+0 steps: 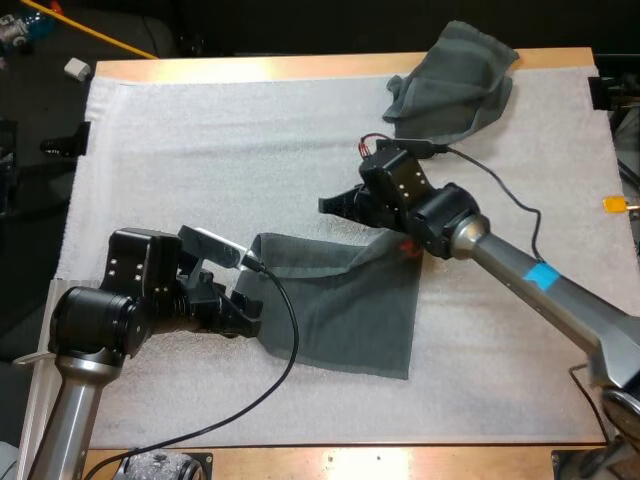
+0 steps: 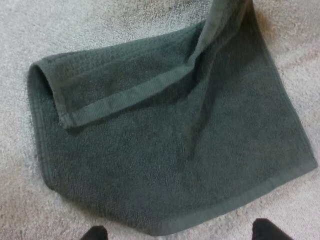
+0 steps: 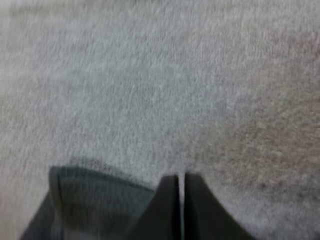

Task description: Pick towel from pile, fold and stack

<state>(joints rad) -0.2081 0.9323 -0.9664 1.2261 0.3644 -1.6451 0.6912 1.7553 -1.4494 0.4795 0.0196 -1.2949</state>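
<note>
A dark grey-green towel lies on the white mat, its far part folded over. Its far right corner is lifted off the mat, up to my right gripper. In the right wrist view that gripper has its fingers pressed together, with towel cloth hanging beside them. My left gripper sits at the towel's left edge. Its two fingertips stand wide apart just short of the towel's near hem, holding nothing. A second towel lies crumpled at the mat's far right.
The wooden table edge runs along the far side of the mat. Bare mat stretches across the far left and along the near side in front of the towel.
</note>
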